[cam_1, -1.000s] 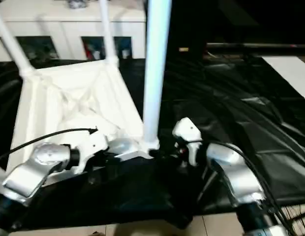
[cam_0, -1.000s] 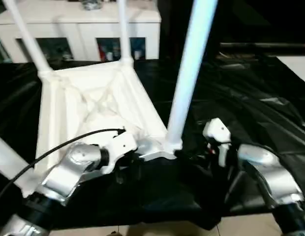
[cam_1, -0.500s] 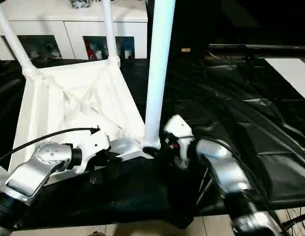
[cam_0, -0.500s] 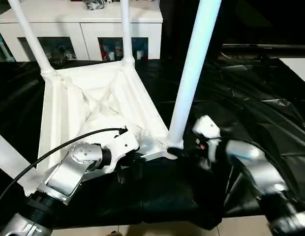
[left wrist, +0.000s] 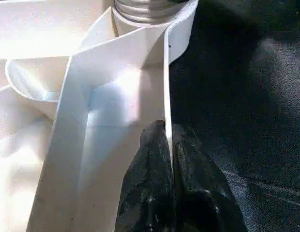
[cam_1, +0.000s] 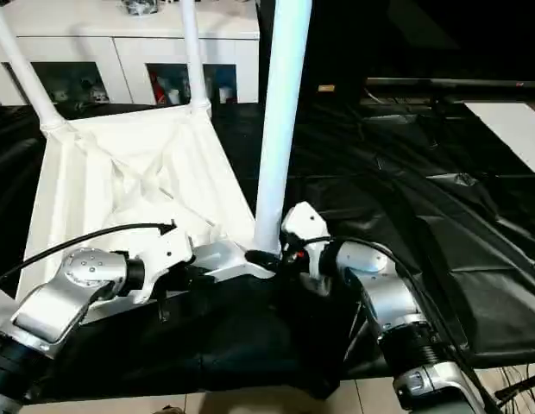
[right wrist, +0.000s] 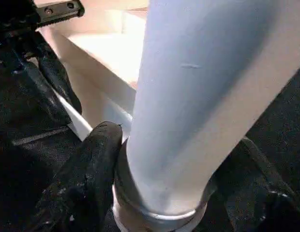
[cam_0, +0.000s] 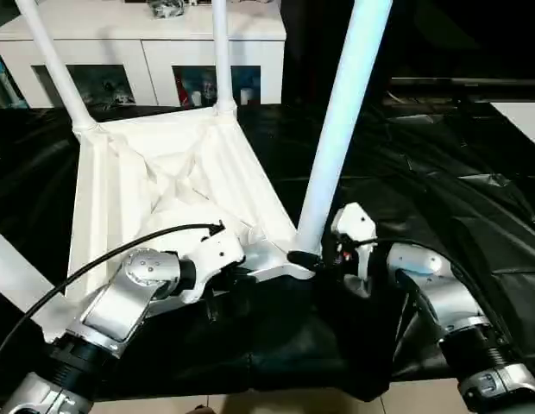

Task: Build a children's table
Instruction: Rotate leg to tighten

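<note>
Upturned table top [cam_0: 164,185] on black-draped desk [cam_0: 449,198]. My left gripper [left wrist: 168,145] pinches top's edge rib beside near corner socket. My right gripper [right wrist: 164,179] straddles leg [cam_0: 336,129] base at that socket — unclear if clamped. Final leg seating; next, I'd twist home.

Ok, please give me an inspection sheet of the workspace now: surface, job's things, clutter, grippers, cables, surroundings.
Surface: black sheet, wrinkled, covering the work area.
Job's things: table top lying underside up; legs standing in its corner sockets, the nearest leg at the front corner.
Clutter: nothing seen.
Grippers: left gripper shut on the table top's thin edge wall near that corner; right gripper with one finger on each side of the nearest leg's base.
Cables: black cable running along the left forearm.
Surroundings: white cabinet with glass-fronted compartments behind; pale floor in front.
</note>
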Available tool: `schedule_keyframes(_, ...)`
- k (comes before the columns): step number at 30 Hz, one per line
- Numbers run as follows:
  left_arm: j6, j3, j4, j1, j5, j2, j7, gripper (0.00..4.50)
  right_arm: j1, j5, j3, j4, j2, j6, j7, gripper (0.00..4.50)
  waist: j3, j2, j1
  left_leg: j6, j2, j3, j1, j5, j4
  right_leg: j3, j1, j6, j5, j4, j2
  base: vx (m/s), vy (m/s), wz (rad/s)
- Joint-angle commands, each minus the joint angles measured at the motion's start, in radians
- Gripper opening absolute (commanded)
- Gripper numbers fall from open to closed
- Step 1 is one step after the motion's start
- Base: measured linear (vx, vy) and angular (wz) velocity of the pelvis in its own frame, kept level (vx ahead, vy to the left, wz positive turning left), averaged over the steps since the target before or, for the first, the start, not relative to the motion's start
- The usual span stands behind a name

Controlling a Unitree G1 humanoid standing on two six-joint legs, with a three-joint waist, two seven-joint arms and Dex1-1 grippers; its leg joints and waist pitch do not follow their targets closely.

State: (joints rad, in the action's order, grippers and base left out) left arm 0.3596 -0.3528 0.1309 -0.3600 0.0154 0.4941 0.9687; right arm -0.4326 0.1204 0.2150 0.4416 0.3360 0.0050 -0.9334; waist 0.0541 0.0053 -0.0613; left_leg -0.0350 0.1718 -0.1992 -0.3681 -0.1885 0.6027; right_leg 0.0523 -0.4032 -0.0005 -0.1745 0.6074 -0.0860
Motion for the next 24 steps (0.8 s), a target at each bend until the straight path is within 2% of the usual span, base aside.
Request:
schedule_keyframes(1,-0.003,-0.020,0.027,0.011,-0.006,-0.003,0.007,0.00,-0.010,-0.029,0.012,0.024,0.016,-0.011,0.008,2.94,-0.055,-0.008,0.000,0.015,0.055,0.031,0.012,-0.286,-0.083,-0.043,0.034,-0.191,-0.358,-0.081,-0.059,0.000,0.000,0.00)
schedule_keyframes(6,-0.006,-0.022,0.032,0.008,-0.006,-0.005,0.008,0.00,-0.021,-0.011,-0.005,0.042,0.006,0.022,0.001,3.32,-0.056,-0.007,0.001,0.011,0.054,0.032,0.014,-0.300,-0.084,-0.043,0.034,-0.191,-0.379,-0.083,-0.059,0.000,0.000,0.00)
schedule_keyframes(8,-0.008,-0.022,0.033,0.007,-0.005,-0.005,0.013,0.00,-0.024,-0.028,-0.001,0.049,0.003,0.012,0.014,3.50,-0.057,-0.007,0.001,0.007,0.054,0.032,0.013,-0.300,-0.083,-0.043,0.033,-0.192,-0.382,-0.084,-0.060,0.000,0.000,0.00)
schedule_keyframes(17,-0.014,-0.022,0.055,-0.004,-0.003,0.000,0.034,0.00,-0.039,-0.014,-0.008,0.073,-0.004,0.008,-0.001,3.50,-0.056,-0.006,0.001,0.008,0.055,0.032,0.013,-0.303,-0.085,-0.044,0.033,-0.196,-0.363,-0.083,-0.060,0.000,0.000,0.00)
schedule_keyframes(20,-0.013,-0.022,0.056,-0.006,-0.003,0.003,0.038,0.00,-0.044,-0.011,-0.012,0.080,-0.008,0.009,-0.009,3.50,-0.054,-0.006,0.002,0.008,0.054,0.032,0.014,-0.315,-0.085,-0.044,0.032,-0.195,-0.384,-0.086,-0.061,0.000,0.000,0.00)
schedule_keyframes(24,-0.013,-0.020,0.058,-0.007,-0.003,0.003,0.043,0.00,-0.045,-0.007,-0.014,0.083,-0.012,0.009,-0.014,3.13,-0.052,-0.005,0.003,0.005,0.055,0.034,0.014,-0.325,-0.087,-0.044,0.030,-0.187,-0.403,-0.087,-0.061,0.000,0.000,0.00)
